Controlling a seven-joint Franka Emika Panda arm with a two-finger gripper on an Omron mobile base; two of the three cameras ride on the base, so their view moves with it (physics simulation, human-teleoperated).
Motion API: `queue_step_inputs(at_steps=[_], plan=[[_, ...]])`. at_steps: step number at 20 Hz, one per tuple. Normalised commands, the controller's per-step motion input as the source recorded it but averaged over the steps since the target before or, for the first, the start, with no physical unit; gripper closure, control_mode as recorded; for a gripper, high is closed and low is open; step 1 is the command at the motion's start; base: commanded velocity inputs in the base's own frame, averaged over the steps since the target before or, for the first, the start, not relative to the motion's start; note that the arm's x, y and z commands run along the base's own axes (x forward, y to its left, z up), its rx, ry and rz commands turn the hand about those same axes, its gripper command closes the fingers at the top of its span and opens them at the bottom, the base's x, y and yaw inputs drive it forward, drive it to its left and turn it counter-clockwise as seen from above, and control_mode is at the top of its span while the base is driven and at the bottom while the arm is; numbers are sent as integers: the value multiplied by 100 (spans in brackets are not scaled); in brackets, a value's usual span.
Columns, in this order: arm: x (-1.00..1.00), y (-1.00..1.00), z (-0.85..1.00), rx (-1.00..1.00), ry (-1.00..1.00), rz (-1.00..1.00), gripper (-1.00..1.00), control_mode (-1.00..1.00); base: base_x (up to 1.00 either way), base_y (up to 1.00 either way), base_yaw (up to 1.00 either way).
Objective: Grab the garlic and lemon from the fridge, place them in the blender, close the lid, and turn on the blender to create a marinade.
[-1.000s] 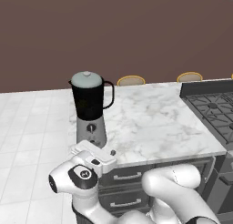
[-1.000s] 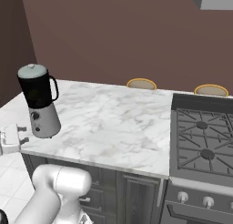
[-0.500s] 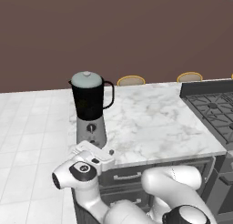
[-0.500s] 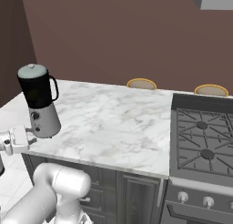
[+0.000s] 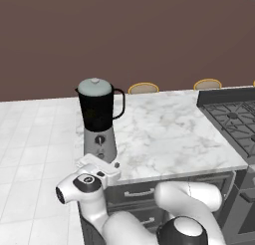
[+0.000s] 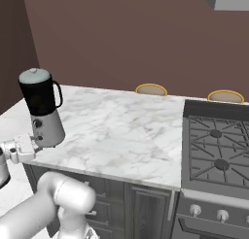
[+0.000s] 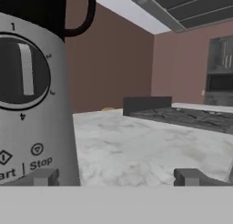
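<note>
The blender point(image 5: 98, 120) stands at the left edge of the marble worktop point(image 5: 164, 134), left of centre in the left base view, its pale lid point(image 5: 94, 86) seated on the dark jar. The gripper point(image 5: 102, 163) sits just in front of the silver base, below it in frame, its fingers point(image 7: 42, 176) spread wide and holding nothing. In the hand view the base's dial point(image 7: 20, 69) looms at the upper left, very close. A stove point(image 6: 216, 145) occupies the right side of the right base view.
</note>
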Motion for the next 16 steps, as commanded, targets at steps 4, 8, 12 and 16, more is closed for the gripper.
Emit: queue_step_inputs(at_steps=[4, 8, 12, 16], plan=[[38, 25, -27, 0, 0, 0, -100, -100, 0, 0, 0], [38, 19, -29, 0, 1, 0, -100, -100, 0, 0, 0], [33, 6, -29, 0, 0, 0, -100, -100, 0, 0, 0], [26, 0, -29, 0, 0, 0, -100, -100, 0, 0, 0]])
